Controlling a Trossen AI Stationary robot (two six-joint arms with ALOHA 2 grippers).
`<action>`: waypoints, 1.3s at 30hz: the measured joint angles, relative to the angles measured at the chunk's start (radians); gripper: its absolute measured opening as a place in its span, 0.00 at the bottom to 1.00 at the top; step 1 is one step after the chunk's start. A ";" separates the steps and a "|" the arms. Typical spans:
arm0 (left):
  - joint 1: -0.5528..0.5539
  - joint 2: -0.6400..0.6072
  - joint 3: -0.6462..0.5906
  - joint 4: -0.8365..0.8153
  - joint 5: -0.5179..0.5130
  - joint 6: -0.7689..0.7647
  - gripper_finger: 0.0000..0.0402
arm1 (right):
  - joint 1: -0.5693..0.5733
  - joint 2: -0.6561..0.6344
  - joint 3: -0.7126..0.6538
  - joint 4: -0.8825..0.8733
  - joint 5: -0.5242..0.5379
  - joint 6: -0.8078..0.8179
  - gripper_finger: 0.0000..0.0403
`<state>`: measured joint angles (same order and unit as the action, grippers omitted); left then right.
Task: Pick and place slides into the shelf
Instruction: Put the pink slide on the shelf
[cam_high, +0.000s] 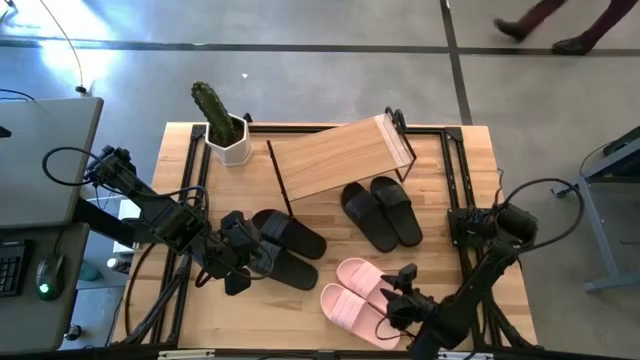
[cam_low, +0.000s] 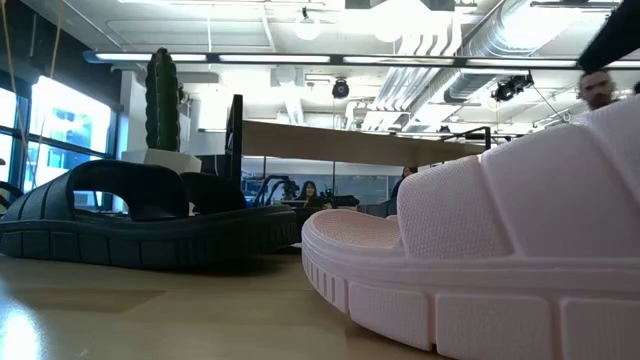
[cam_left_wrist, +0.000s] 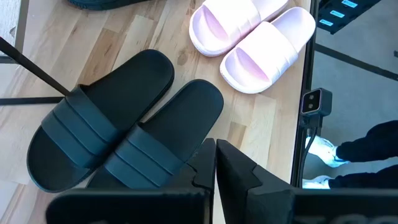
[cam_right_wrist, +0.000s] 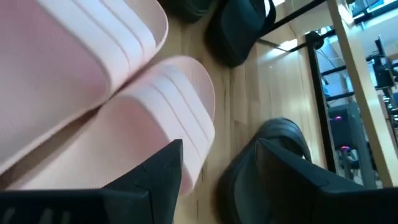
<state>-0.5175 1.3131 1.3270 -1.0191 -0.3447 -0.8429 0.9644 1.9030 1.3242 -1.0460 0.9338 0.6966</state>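
Observation:
A pale pink pair of slides (cam_high: 355, 297) lies soles down near the table's front edge, close up in the low view (cam_low: 480, 250). My right gripper (cam_right_wrist: 214, 174) is open at the right-hand pink slide (cam_right_wrist: 155, 118): one finger at its outer edge, the other over bare wood. A black pair (cam_high: 290, 245) lies left of centre, and my left gripper (cam_left_wrist: 214, 168) hangs shut over its near ends. A second black pair (cam_high: 383, 212) lies in front of the shelf (cam_high: 340, 150), which stands askew at the far middle. My right gripper comes slanting down from the table's right near corner, with one finger (cam_right_wrist: 165, 168) at the pink slide's outer edge (cam_right_wrist: 196, 155). I cannot tell whether that finger touches the slide. My left gripper touches nothing that shows.
A cactus in a white pot (cam_high: 222, 125) stands at the far left corner. A black frame (cam_high: 455, 170) runs along the table's sides. A person walks past on the floor beyond the far edge (cam_high: 560, 25). Bare wood lies between the pairs.

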 joint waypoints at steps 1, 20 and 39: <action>0.000 0.000 0.000 0.000 0.000 0.000 0.01 | -0.008 -0.001 -0.010 0.036 -0.007 -0.020 0.48; 0.000 0.000 0.000 0.000 0.000 0.000 0.01 | -0.094 0.000 -0.190 0.276 -0.102 -0.207 0.48; 0.000 0.000 0.000 0.000 0.000 0.000 0.01 | -0.199 0.000 -0.200 0.466 -0.194 -0.387 0.12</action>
<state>-0.5175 1.3128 1.3270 -1.0190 -0.3447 -0.8429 0.7654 1.9026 1.1244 -0.5796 0.7395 0.3096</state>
